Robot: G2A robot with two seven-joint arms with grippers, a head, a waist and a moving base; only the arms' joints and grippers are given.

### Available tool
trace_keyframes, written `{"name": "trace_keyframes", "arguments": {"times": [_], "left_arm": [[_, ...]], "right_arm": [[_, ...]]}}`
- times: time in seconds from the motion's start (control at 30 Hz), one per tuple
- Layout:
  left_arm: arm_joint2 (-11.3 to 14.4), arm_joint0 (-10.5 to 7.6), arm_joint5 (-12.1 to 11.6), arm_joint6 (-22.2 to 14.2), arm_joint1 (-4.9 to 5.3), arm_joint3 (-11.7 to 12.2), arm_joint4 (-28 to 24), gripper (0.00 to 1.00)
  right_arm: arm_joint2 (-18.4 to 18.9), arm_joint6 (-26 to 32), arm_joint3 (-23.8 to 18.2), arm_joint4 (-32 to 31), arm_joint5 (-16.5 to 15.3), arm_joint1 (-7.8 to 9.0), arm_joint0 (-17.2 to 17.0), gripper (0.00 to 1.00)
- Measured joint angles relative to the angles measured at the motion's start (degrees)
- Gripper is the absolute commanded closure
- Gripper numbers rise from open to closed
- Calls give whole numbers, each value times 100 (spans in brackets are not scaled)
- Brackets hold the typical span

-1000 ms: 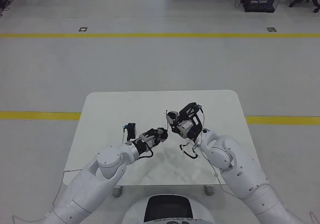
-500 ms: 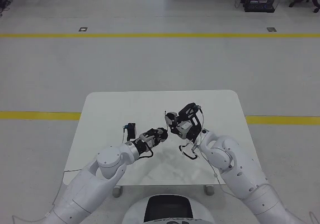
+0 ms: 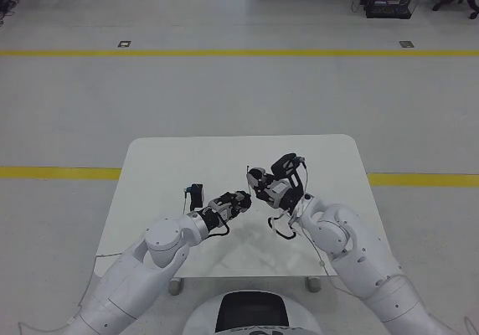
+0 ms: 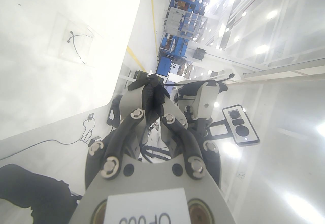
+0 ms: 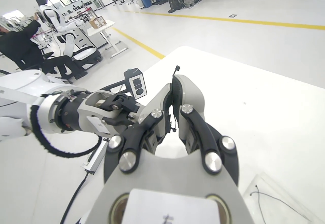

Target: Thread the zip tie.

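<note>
A thin black zip tie (image 5: 175, 70) stands upright between the pads of my right gripper (image 5: 172, 83), which is shut on it. Its square head pokes out above the fingertips and its tail hangs down between the fingers. From above, the zip tie (image 3: 249, 170) rises just beyond the right gripper (image 3: 258, 177), held over the middle of the white table (image 3: 181, 167). My left gripper (image 3: 241, 199) sits close beside it, nearer the robot. In its own wrist view the left gripper (image 4: 151, 83) is shut, pads pressed together; I cannot tell whether anything is pinched between them.
A clear plastic tray (image 5: 276, 194) holding spare black zip ties lies on the table near the right arm; it is the same tray (image 4: 73, 39) in the left wrist view. The far half of the table is bare.
The right gripper has shifted very slightly toward the left gripper with the zip tie in it. The left arm has kept still.
</note>
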Motion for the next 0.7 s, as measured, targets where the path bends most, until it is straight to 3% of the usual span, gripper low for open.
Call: {"name": "trace_keyframes", "arguments": {"times": [0.7], "left_arm": [[0, 0, 0, 0, 0, 0, 0, 100]], "right_arm": [[-40, 73, 80, 553, 0, 238, -15, 100]]}}
